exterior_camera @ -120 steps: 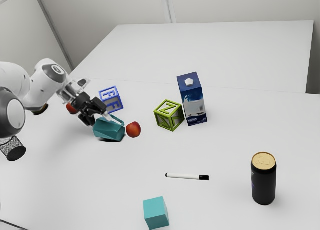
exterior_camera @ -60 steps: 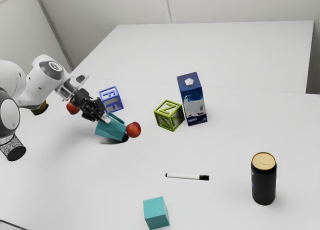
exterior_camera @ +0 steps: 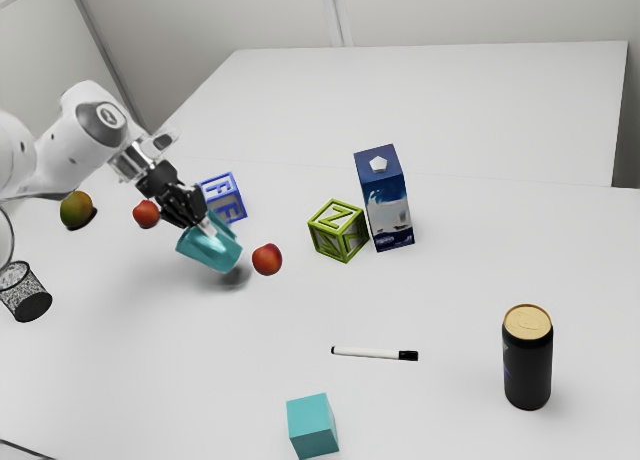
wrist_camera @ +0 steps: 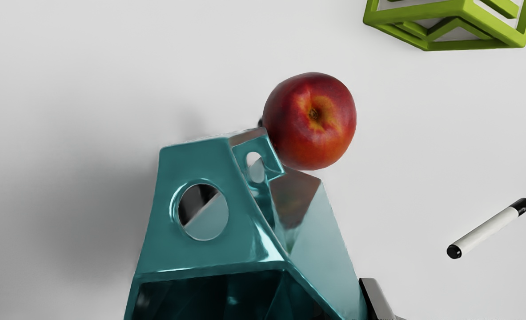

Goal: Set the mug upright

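Observation:
The teal mug (exterior_camera: 207, 252) hangs tilted above the table in the exterior view, with a shadow below its lower end. At its upper side is my gripper (exterior_camera: 205, 224), shut on it. From the wrist view, the mug (wrist_camera: 209, 253) has its dark opening towards my hand and its angular handle towards the red fruit. One finger of my gripper (wrist_camera: 254, 306) presses against the mug's outer side there; the other finger is hidden.
A red fruit (exterior_camera: 267, 259) lies just beside the mug, and a blue letter block (exterior_camera: 223, 198) stands behind it. Further off are a green block (exterior_camera: 339, 231), a carton (exterior_camera: 385, 198), a marker (exterior_camera: 374, 353), a teal cube (exterior_camera: 312, 426) and a can (exterior_camera: 527, 357).
My hand has risen and drawn back towards the exterior view's left, carrying the mug with it. The mug has come off the table, tipped from lying to a slanted pose, and moved away from the red fruit.

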`<state>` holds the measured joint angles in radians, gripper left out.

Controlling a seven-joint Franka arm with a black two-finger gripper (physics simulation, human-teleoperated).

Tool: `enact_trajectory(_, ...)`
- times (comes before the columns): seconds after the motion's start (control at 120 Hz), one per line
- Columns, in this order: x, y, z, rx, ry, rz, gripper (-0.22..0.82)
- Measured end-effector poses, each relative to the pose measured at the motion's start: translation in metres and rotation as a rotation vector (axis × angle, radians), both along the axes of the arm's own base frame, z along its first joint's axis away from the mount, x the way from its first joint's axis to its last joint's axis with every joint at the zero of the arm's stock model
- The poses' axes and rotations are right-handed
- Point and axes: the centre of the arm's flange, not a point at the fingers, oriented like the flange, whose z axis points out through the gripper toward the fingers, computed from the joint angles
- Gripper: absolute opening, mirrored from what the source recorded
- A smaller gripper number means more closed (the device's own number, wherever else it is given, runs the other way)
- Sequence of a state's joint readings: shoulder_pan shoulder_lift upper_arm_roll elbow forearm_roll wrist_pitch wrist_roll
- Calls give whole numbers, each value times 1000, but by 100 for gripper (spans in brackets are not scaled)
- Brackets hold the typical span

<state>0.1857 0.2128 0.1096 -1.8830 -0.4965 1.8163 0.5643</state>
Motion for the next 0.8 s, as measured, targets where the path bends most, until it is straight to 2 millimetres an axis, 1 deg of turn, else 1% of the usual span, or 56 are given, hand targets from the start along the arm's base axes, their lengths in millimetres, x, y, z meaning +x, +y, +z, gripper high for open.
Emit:
enact_trajectory(0.058,-8,-16,10,111,-25,-45,-17)
enact_trajectory(0.158,-19,-37,28,305,-67,-124,-17)
enact_trajectory(0.233,-20,-45,30,427,-87,-165,-17)
enact_trajectory(0.308,-17,-47,29,499,-102,-171,-18)
enact_trajectory(0.45,-14,-39,20,557,-89,-129,-18)
enact_trajectory(0.508,-14,-38,17,563,-77,-111,-18)
enact_trajectory(0.575,-13,-42,11,567,-64,-98,-18)
enact_trajectory(0.7,-10,-55,2,570,-45,-86,-18)
enact_trajectory(0.8,-9,-57,-3,572,-33,-63,-18)
